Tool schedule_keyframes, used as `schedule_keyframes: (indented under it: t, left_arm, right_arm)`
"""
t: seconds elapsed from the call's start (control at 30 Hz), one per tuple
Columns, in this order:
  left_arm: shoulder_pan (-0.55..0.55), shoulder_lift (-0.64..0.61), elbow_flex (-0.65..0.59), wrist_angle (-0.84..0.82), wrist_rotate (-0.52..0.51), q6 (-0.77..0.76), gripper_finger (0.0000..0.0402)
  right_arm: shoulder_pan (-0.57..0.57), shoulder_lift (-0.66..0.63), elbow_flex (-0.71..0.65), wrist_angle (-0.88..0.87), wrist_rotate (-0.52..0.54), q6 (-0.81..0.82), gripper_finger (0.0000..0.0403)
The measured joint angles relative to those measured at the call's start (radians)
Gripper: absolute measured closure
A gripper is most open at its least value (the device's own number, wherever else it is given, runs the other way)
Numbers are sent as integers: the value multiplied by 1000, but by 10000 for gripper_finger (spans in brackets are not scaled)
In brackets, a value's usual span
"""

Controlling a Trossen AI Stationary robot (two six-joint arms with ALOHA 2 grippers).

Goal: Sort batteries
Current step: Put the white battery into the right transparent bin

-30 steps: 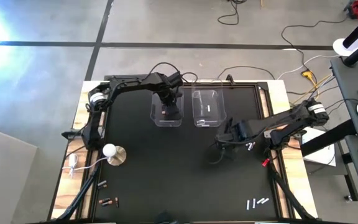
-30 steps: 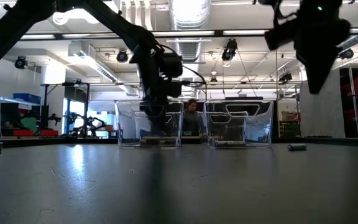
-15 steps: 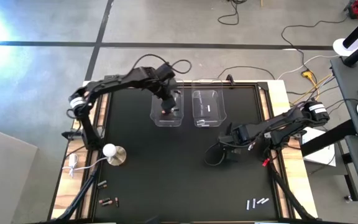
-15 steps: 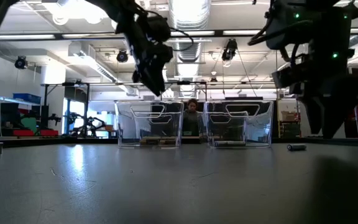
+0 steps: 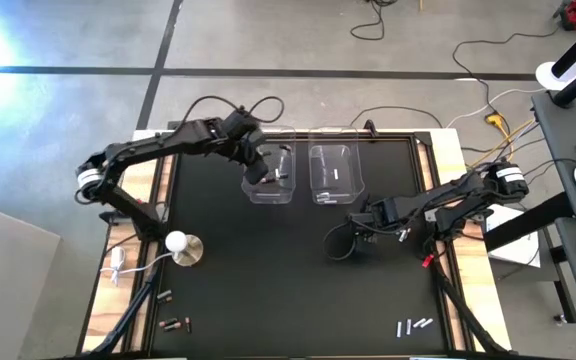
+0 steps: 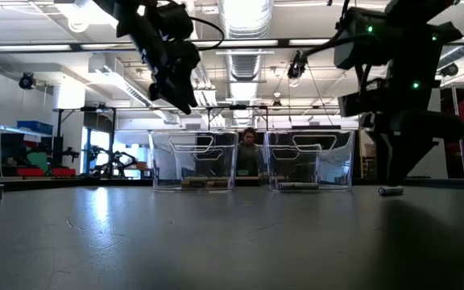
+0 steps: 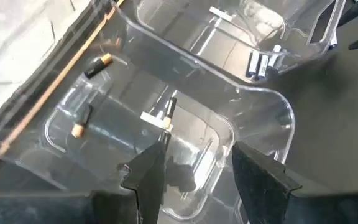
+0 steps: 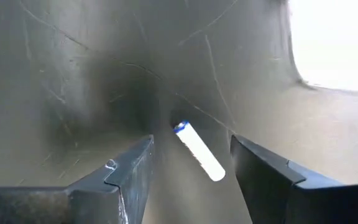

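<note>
Right gripper (image 8: 188, 168) low over one white battery (image 8: 197, 150), left gripper (image 7: 194, 171) above the left clear bin (image 5: 269, 178).

Right gripper fingers spread apart, nothing gripped; the white battery with a blue end lies on the black table (image 5: 248, 270) in the gap between the fingers, contact with either finger can't be told. Left gripper fingers also apart and empty, hanging over the left clear bin, which holds dark copper-tipped batteries (image 7: 83, 121) on its floor. Right clear bin (image 5: 334, 173), just beside the left clear bin, has silvery batteries (image 7: 263, 62) inside. More silvery batteries (image 5: 413, 325) lie on the table well apart from the bins, at the near right corner; dark batteries (image 5: 173, 322) sit at the near left corner, near the white round-based knob (image 5: 180, 245).
</note>
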Motion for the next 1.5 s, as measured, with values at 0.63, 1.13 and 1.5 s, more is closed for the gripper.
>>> schedule_keyframes:
  t: [0.63,1.13,1.5]
  left_arm:
    - [-1,-81,-112,139,0,-56,237]
    - [-1,-81,61,173,53,65,237]
    - [-1,-81,84,156,53,77,237]
  right_arm:
    - [-45,2,-140,152,-116,117,307]
    - [-45,-1,-147,154,-120,135,375]
    - [-42,-62,18,-36,-166,113,372]
